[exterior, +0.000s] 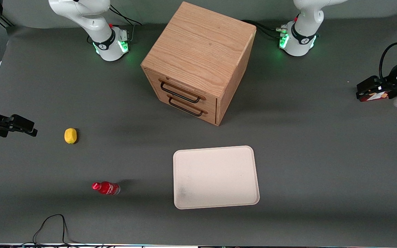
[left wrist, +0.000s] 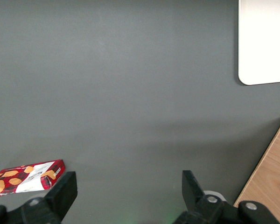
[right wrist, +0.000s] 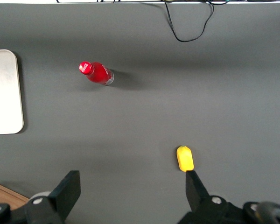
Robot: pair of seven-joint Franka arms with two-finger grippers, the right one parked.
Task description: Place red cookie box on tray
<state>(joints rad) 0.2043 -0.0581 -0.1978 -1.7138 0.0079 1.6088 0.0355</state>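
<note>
The red cookie box (left wrist: 25, 176) lies flat on the grey table toward the working arm's end, dark red with orange cookie pictures. In the front view only a strip of the box (exterior: 375, 97) shows under the gripper. My left gripper (exterior: 365, 90) hangs over the table, open, with nothing between its fingers. The box sits just outside one finger of the gripper (left wrist: 129, 179). The cream-white tray (exterior: 215, 177) lies nearer to the front camera than the cabinet, and a corner of the tray (left wrist: 263, 42) shows in the left wrist view.
A wooden two-drawer cabinet (exterior: 198, 62) stands mid-table, its edge (left wrist: 270, 177) close to the gripper's view. A yellow lemon (exterior: 70, 135) and a small red bottle (exterior: 106, 188) lie toward the parked arm's end. A black cable (exterior: 52, 227) loops at the front edge.
</note>
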